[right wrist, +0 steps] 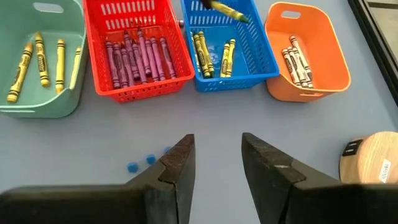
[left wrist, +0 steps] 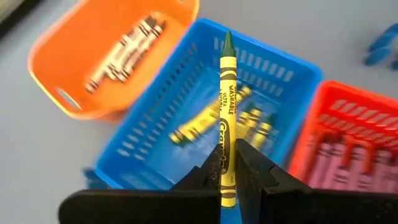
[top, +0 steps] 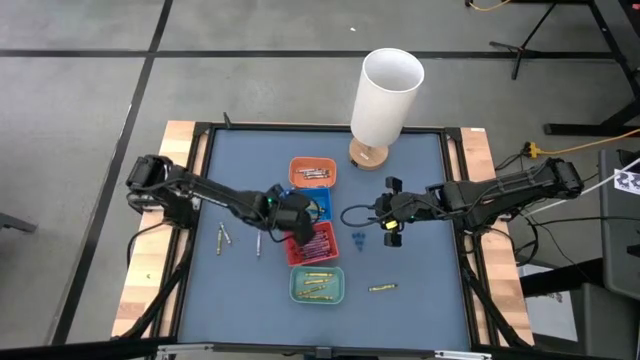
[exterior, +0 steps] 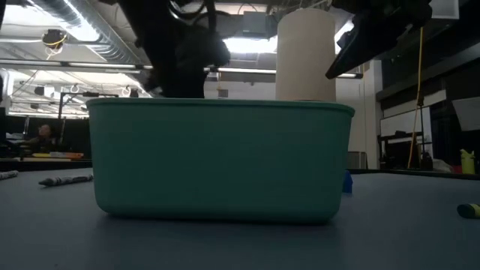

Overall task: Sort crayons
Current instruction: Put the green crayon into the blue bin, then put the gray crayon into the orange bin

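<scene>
Four small trays stand in a row: orange (top: 312, 172), blue (top: 318, 204), red (top: 318, 242) and green (top: 317, 285), each holding crayons. My left gripper (left wrist: 227, 163) is above the blue tray (left wrist: 205, 118), shut on a yellow-wrapped, green-tipped crayon (left wrist: 227, 93). My right gripper (right wrist: 217, 155) hangs open over bare table to the right of the trays (top: 385, 212), holding nothing. Loose crayons lie on the table left of the trays (top: 222, 238) (top: 258, 243). One yellow crayon (top: 383, 288) lies right of the green tray. My left gripper pinches the crayon near its blunt end (left wrist: 226, 171) between its two fingers. The crayon runs along the fingers and sticks out past their tips, green point foremost. It is lifted clear, above the blue tray's crayons.
A tall white cylinder (top: 385, 95) on a round wooden base stands at the far edge. Small blue bits (right wrist: 149, 160) lie on the table close to my right gripper. In the low view the green tray (exterior: 221, 161) fills the foreground.
</scene>
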